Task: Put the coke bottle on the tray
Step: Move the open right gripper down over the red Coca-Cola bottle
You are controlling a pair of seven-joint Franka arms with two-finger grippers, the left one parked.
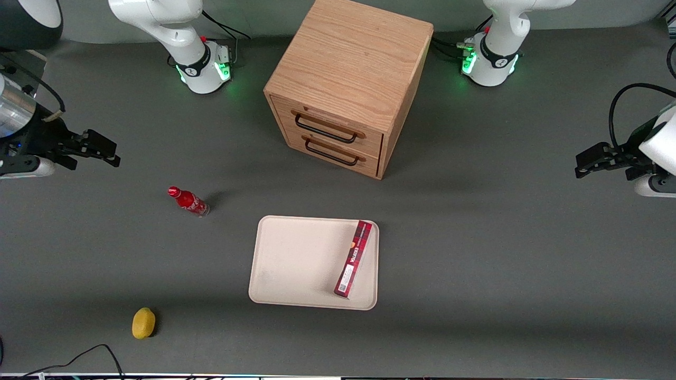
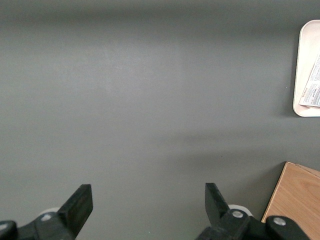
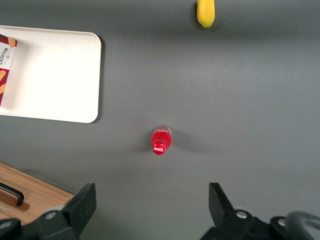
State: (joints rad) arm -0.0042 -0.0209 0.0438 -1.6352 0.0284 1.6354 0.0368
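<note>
Beside tray (image 1: 296, 264): coke bottle (image 1: 188, 201), gripper (image 1: 100, 149) apart.

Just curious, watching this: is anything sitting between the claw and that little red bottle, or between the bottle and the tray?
Nothing visible. The gripper, jaws open, hangs above bare table near the coke bottle. Bare table also separates bottle and tray. The red box fills only the tray's edge toward the parked arm.

The red box (image 1: 354, 258) lying on the tray (image 1: 296, 264) carries dark lettering that reads "WALKERS" along its side. The coke bottle (image 1: 188, 200) bears white script on its label and cap, too small to read. The claw (image 1: 97, 149) carries no readable text.
</note>
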